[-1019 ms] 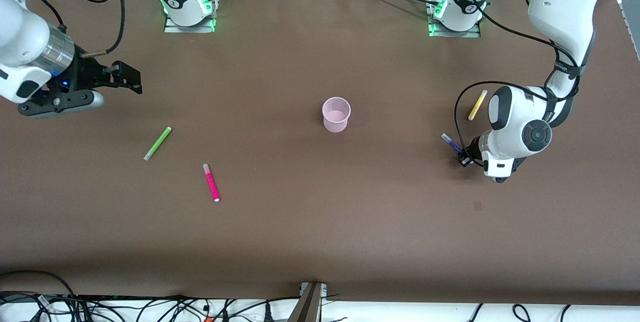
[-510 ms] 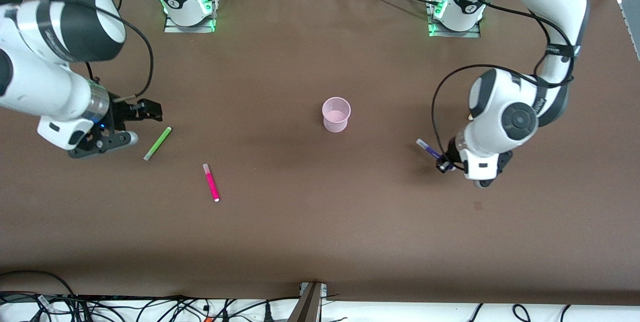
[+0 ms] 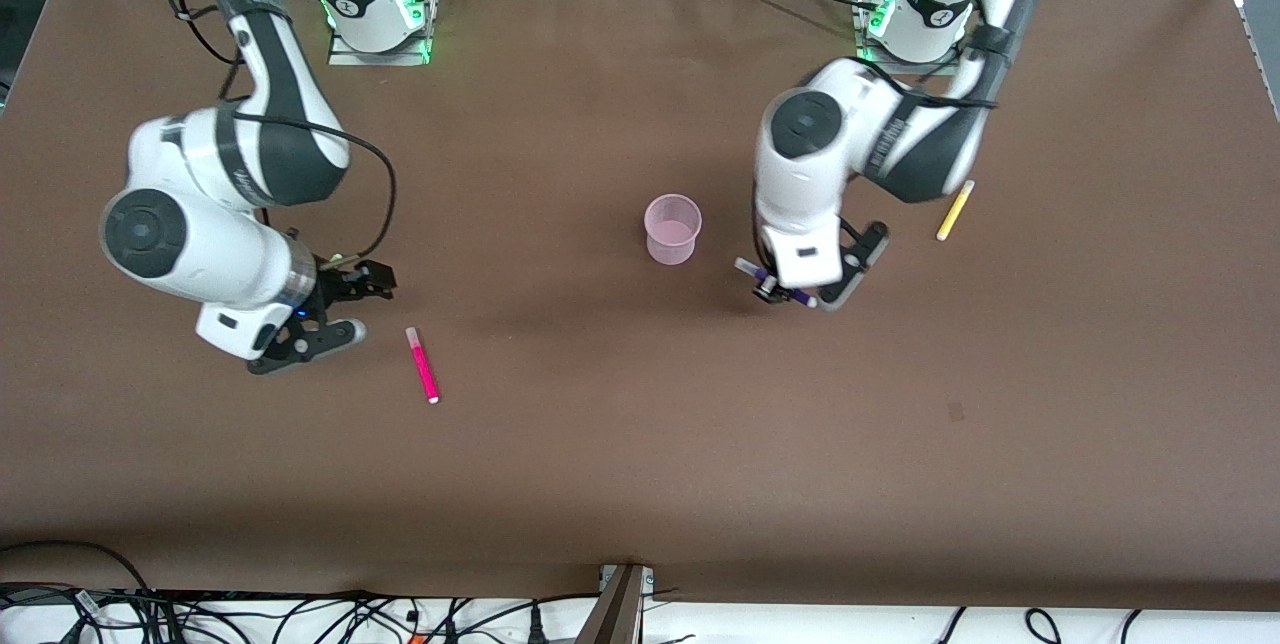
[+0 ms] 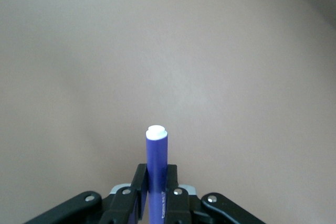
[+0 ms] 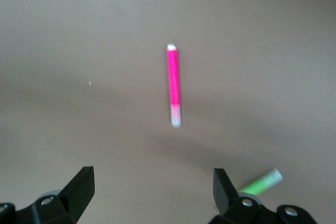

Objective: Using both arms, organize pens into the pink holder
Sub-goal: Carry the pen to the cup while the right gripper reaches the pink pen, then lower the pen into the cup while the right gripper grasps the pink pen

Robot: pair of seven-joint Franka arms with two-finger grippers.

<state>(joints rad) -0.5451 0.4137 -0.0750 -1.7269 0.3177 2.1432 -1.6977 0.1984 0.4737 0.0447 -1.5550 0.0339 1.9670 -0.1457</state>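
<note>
Beside the pink holder — left gripper, purple pen clamped upright.

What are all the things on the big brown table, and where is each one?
pink holder: 1, pale pink, upright near the middle of the table, nothing seen in it.
purple pen: 1, dark purple with a white tip, off the table, clamped in the left gripper.
magenta pen: 1, magenta-pink, lying flat toward the right arm's end, nearer the front camera than the holder.
green pen: 1, light green, lying on the table under the right gripper; hidden in the front view.
yellow pen: 1, yellow, lying flat toward the left arm's end.
table: 1, brown.
left gripper: 1, black, shut on the purple pen, beside the holder.
right gripper: 1, black, open, over the green pen.
</note>
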